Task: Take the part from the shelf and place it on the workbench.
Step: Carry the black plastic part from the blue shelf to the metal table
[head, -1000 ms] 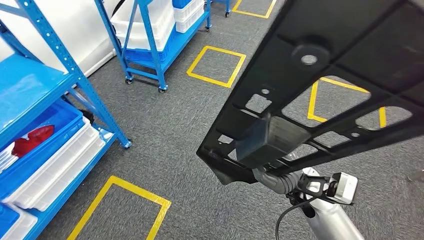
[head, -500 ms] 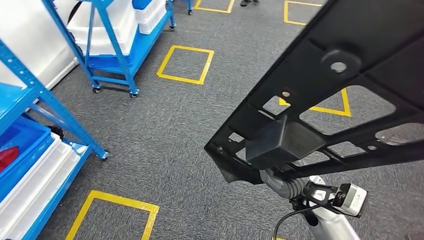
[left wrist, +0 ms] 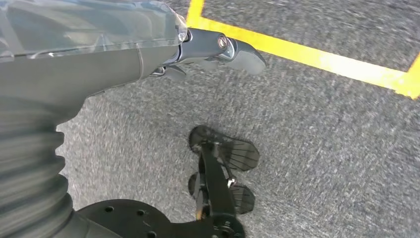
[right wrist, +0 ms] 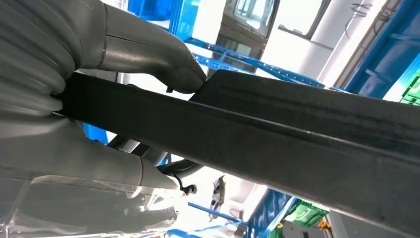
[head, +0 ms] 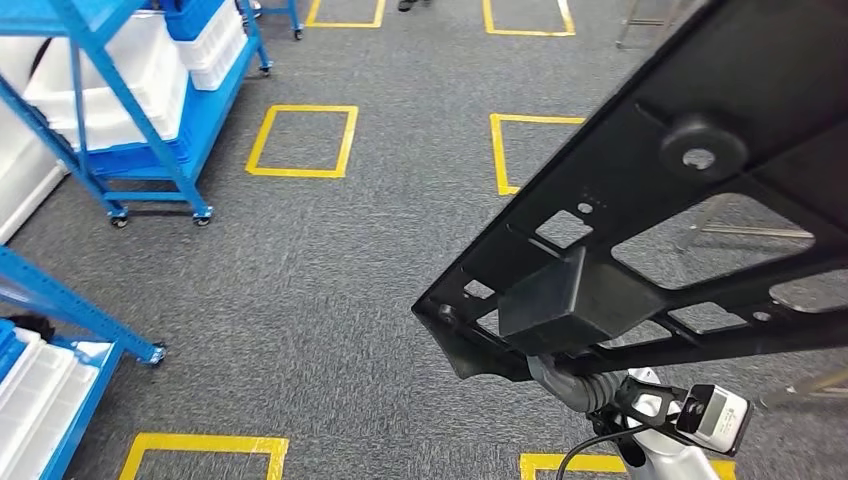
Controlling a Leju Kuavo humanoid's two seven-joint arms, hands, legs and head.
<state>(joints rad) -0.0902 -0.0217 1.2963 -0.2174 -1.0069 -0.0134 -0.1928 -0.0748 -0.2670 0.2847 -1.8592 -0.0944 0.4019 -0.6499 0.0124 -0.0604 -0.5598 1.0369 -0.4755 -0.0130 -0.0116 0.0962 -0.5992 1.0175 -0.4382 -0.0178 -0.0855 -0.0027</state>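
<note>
Since a second ago the whole floor scene has swung leftward as the robot turns; the blue shelf racks sit further off to the left, while the carried part keeps its place in the head view. Item: black perforated frame part (head: pixel 690 190), long, flat, with cut-outs and a boxy block on its underside, held aloft across the right of the head view, off the shelf and not yet on any bench. Holder: right hand (right wrist: pixel 99 99), thumb above and fingers below clamped on the part's edge, a grip near one end that likely suits carrying it level ahead of the body. Left hand (left wrist: pixel 218 49) hangs toward the floor, fingers loosely apart, holding nothing. Surroundings: grey carpet (head: pixel 330 290) with yellow taped squares (head: pixel 300 140); blue wheeled rack (head: pixel 150 110) carrying white crates; nearer blue shelf frame (head: pixel 70 310) at left. No bench identifiable; the part itself blocks much of the view rightward.
</note>
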